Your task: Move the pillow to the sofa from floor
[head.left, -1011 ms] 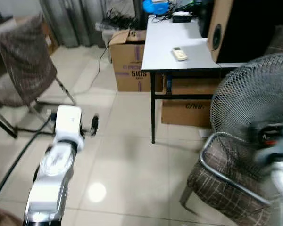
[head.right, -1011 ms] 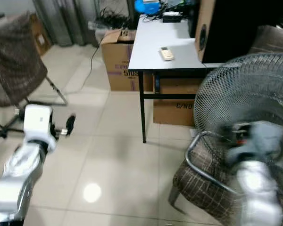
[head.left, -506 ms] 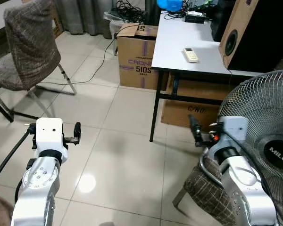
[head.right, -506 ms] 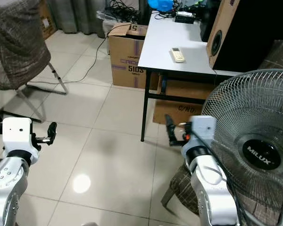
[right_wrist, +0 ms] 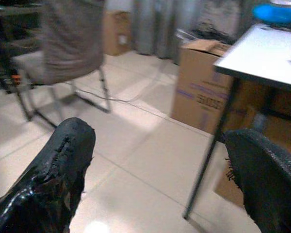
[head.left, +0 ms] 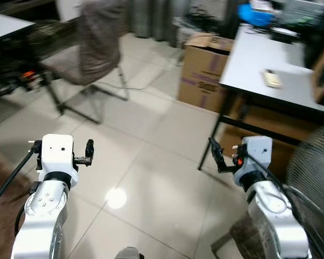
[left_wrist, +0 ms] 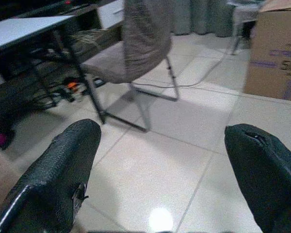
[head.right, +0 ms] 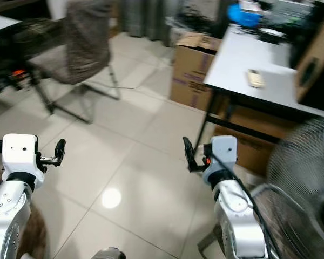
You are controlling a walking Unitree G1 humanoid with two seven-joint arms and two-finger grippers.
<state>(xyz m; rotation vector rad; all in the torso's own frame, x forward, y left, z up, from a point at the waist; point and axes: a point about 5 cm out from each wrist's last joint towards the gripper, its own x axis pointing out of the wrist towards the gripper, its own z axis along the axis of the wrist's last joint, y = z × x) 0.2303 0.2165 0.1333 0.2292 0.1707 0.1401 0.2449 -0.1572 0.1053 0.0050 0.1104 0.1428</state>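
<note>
Tiled floor (head.left: 151, 140), chair (head.left: 94, 51), table (head.left: 270, 65)

This looks like a room in a home used as an office or storeroom, with a pale glossy tiled floor (head.left: 151, 135) and grey curtains (right_wrist: 160, 24) along the far wall. A fabric chair (head.left: 92, 48) on a metal frame stands near a dark desk (left_wrist: 34, 29), and a white table (head.left: 270, 70) carries a remote (head.left: 270, 78) and tangled cables. Cardboard boxes (head.left: 202, 70) sit on the floor beside and under the table, and a fan (head.right: 302, 162) stands at the right.
</note>
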